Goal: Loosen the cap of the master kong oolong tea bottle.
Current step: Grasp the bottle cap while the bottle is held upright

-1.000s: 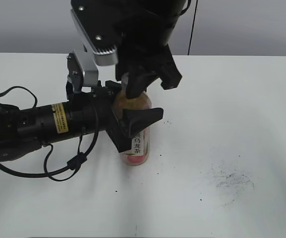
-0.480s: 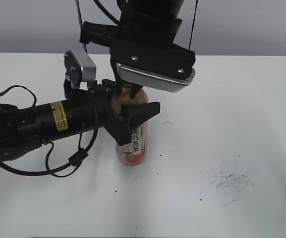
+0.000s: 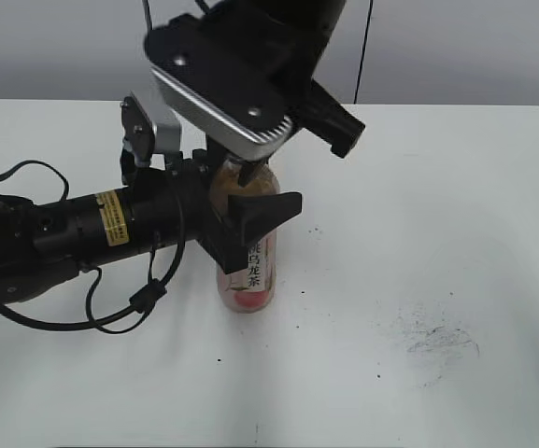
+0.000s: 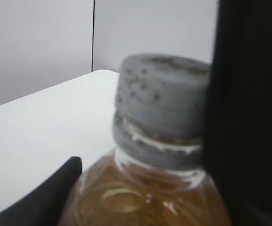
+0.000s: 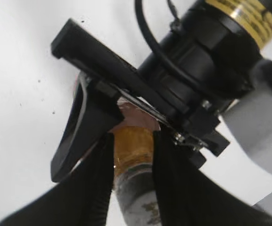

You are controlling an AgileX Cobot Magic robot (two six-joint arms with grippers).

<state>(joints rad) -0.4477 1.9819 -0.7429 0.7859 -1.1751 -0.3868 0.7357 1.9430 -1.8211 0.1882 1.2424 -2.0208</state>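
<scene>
Worktop (image 3: 456,187): white, with scattered dark specks and a grey smudge (image 3: 437,341) at right front.

Left arm (image 3: 73,233): lies low across the worktop from the left edge, black, with a yellow label band and a looping cable. Left claw (image 3: 250,229): clamped on the bottle's upper body, one black finger in front of the label and the other behind the bottle.

Right arm (image 3: 241,84): comes down from above centre, its grey-faced wrist block tilted over the bottle. Right claw (image 5: 133,197): narrow, its two dark fingers pressed on opposite sides of the cap in the right wrist view.

Bottle (image 3: 250,271): upright on the worktop, left of centre, amber tea inside, pink-white label with vertical characters. Its base is in contact with the worktop.

Cap (image 4: 161,110): grey, ribbed, speckled, seated on the neck. A thin pale line shows between upper cap and lower ring. Whether it is loosened cannot be told.
</scene>
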